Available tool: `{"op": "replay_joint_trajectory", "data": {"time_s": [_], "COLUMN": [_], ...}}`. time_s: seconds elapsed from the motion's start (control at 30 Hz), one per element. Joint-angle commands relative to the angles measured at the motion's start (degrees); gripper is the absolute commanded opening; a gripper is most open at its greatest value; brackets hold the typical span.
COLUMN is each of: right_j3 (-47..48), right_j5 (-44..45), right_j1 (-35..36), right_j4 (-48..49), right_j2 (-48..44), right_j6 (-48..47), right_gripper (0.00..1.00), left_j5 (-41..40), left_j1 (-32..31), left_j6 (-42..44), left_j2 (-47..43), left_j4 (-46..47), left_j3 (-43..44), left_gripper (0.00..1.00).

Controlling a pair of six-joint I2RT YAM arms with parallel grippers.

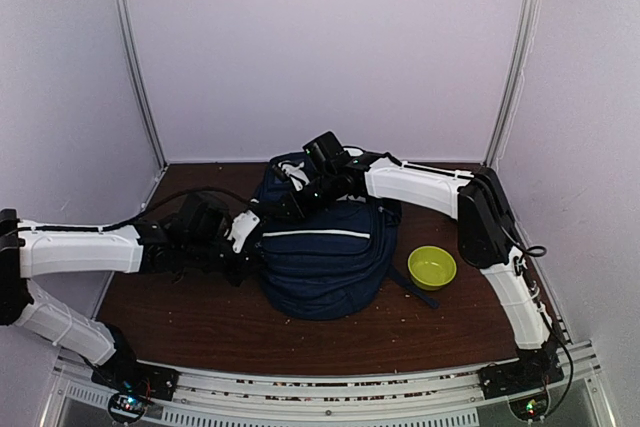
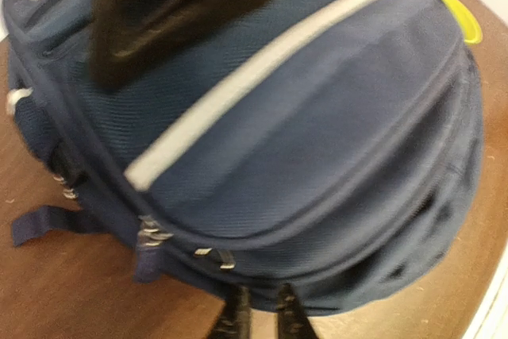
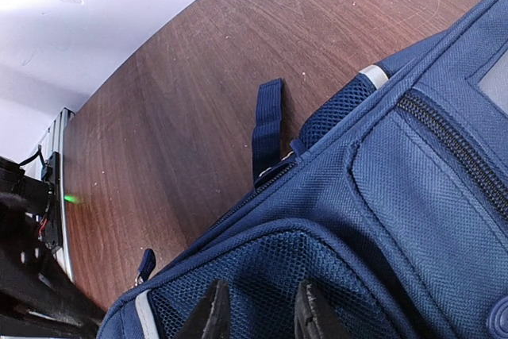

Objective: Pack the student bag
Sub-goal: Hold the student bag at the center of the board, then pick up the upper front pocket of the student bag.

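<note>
Domed navy woven student bag [image 1: 325,257] lies on the woodgrain counter [image 1: 200,317]. Right hand [image 3: 258,315], at its 11 o'clock, is parted over mesh. Left hand [image 2: 263,319], at 9 o'clock: cannot tell its grip.

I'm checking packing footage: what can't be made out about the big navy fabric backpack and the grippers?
Left wrist view: small lime-green bowl mostly hidden behind navy fabric backpack; picture blurred.
Right wrist view: right gripper cut by bottom edge; grip unclear.
Top view: backpack top hidden under right arm.

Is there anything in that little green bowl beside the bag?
Empty. From above, the bowl shows only its bare green inside, with nothing lying in it.
</note>
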Motion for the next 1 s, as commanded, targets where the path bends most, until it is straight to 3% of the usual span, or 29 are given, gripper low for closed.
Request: {"op": "replay_joint_trajectory", "data": {"time_s": [0.0,0.07,0.2,0.3,0.57,0.73,0.97], "right_j3": [-0.41,-0.44,-0.30,-0.35,-0.60,-0.77,-1.82], "right_j5": [1.84,1.51,0.82,0.34,-0.63,-0.74,-0.71], "right_j1": [0.05,0.02,-0.05,-0.05,-0.22,-0.32,-0.30], "right_j4": [-2.15,-2.11,-1.99,-1.89,-1.90,-1.81,-1.58], "right_j2": [2.17,2.25,2.68,2.96,3.08,3.19,2.89], "right_j6": [0.43,0.53,0.87,1.14,1.68,1.78,1.69], "right_gripper": [0.29,0.29,0.29,0.29,0.29,0.29,0.29], "left_j5": [-9.82,-11.37,-13.97,-10.74,-5.07,-1.79,7.98], "left_j1": [1.37,1.77,2.62,4.27,6.53,9.46,12.46], "left_j6": [-1.70,-1.27,-0.13,2.81,8.64,11.12,15.54], "left_j2": [-2.80,-3.73,-4.02,-1.02,3.73,4.88,10.14], "left_j4": [0.72,0.14,1.10,2.70,2.61,7.26,7.86], "left_j3": [-0.24,-0.41,-1.38,-0.47,1.33,0.45,4.09], "left_gripper": [0.19,0.25,0.58,0.66,0.56,0.50,0.32]}}
